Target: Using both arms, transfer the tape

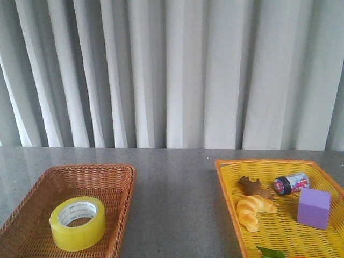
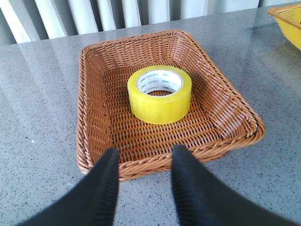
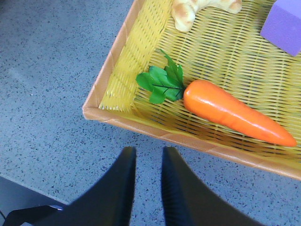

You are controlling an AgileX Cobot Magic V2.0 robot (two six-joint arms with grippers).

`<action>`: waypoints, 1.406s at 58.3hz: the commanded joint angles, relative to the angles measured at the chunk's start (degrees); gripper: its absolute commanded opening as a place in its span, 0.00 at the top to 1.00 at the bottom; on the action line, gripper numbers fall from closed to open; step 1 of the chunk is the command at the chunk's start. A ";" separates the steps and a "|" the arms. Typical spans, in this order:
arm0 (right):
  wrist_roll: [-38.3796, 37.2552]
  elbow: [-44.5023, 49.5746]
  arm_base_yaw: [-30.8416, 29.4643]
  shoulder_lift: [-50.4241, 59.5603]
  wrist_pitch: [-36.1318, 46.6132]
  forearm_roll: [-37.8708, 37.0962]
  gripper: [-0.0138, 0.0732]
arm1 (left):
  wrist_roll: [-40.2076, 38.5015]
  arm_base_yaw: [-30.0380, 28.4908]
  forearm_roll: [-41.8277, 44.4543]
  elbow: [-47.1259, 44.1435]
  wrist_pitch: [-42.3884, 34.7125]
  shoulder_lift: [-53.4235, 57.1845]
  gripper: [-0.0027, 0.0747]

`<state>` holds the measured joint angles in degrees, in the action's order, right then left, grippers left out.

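Tape (image 1: 78, 223) lies flat in the brown basket (image 1: 115, 177) on the left of the table (image 1: 172, 188).

Grey curtains (image 1: 172, 70) hang behind. At the right sits a yellow basket (image 1: 226, 177) holding a carrot (image 3: 235, 113) with green leaves, a purple block (image 1: 314, 207), a croissant (image 1: 252, 210), a brown piece (image 1: 252, 186) and a small jar (image 1: 290, 184) on its side. Neither arm shows in the front view. The left gripper (image 2: 141, 176) hangs over the table just outside the brown basket's near rim, fingers spread, gripping nothing. The right gripper (image 3: 146, 181) hangs beside the yellow basket's corner, fingers narrowly parted, also bare.
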<state>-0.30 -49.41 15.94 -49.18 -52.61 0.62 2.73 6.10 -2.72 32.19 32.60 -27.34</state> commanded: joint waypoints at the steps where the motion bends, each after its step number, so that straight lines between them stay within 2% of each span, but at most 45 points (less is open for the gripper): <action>1: 0.30 -1.44 -0.33 0.48 3.29 -0.01 0.79 | -0.63 0.33 -0.64 1.40 -4.76 -0.35 0.83; 8: 0.30 -1.44 -0.33 0.48 3.29 -0.01 0.85 | -0.63 0.33 -0.64 1.40 -4.76 -0.35 0.98; 45: 0.30 -1.44 -0.33 0.48 3.23 -0.14 0.85 | -0.55 0.33 -0.45 0.56 -4.93 0.84 0.97; 54: 0.30 -1.44 -0.33 0.48 3.23 -0.14 0.85 | -0.50 -0.33 -0.05 -6.47 -8.96 8.20 0.97; 69: 0.30 -1.44 -0.33 0.48 3.22 0.00 0.85 | -0.50 -1.49 -0.06 -25.88 -25.34 22.56 0.97; 77: 0.30 -1.44 -0.33 0.48 3.22 0.00 0.85 | -0.55 -1.49 -0.17 -32.86 -33.96 26.95 0.97; 82: 0.30 -1.44 -0.33 0.48 3.22 0.00 0.85 | -0.55 -1.49 -0.17 -33.11 -32.60 29.17 0.97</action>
<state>-0.30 -49.41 15.94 -49.18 -52.61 0.62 2.67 4.71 -2.56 -1.08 6.03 0.02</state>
